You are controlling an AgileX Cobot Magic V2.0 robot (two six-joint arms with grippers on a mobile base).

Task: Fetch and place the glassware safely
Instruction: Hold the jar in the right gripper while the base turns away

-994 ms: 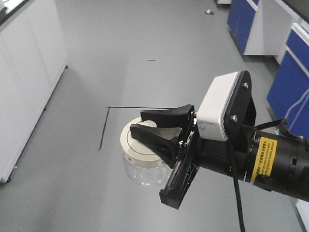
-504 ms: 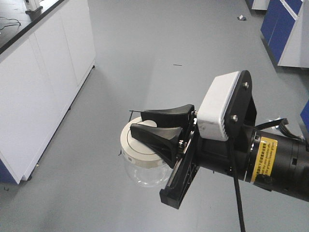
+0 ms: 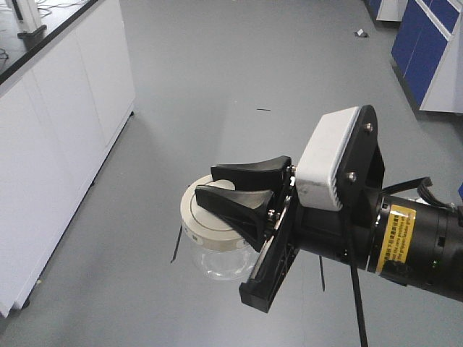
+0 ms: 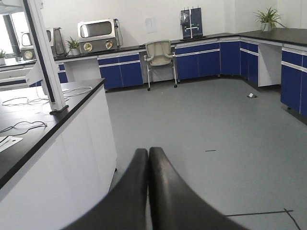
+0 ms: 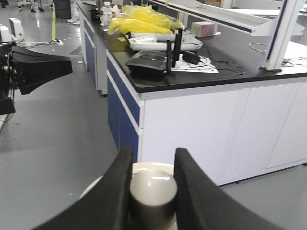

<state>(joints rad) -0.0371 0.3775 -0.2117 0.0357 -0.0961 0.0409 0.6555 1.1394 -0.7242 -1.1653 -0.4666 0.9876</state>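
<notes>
**Setting.** A grey laboratory floor (image 3: 217,72) fills the front view. A long white bench cabinet with a black worktop (image 3: 65,108) runs along its left side. No support surface lies beneath the load.

**Arms.** The black right arm (image 3: 405,238) reaches in from the right edge of the front view, roughly level. The right gripper (image 3: 208,182) is clamped on the load. The left gripper (image 4: 148,152) has its two fingers pressed together with nothing between them, and in its own view it points out over floor, so it is well apart from the jar.

**Load.** The small squat clear glass jar (image 3: 217,256) hangs in the air directly below the right gripper's fingers. Its axis is upright, crosswise to the level fingers. The round cream-white lid (image 3: 202,220) sits on top of the glass body.

**Contact.** The right wrist view shows the two fingers closed on either side of the central knob (image 5: 152,191) — the only point of hold seen. The glass itself is not touched.

**Judgement.** The placing turns on this relation: the jar hangs under the pincer by its lid alone. It should therefore go straight down, axis kept vertical, onto a surface — whether the lid is secured to the glass cannot be told.
</notes>
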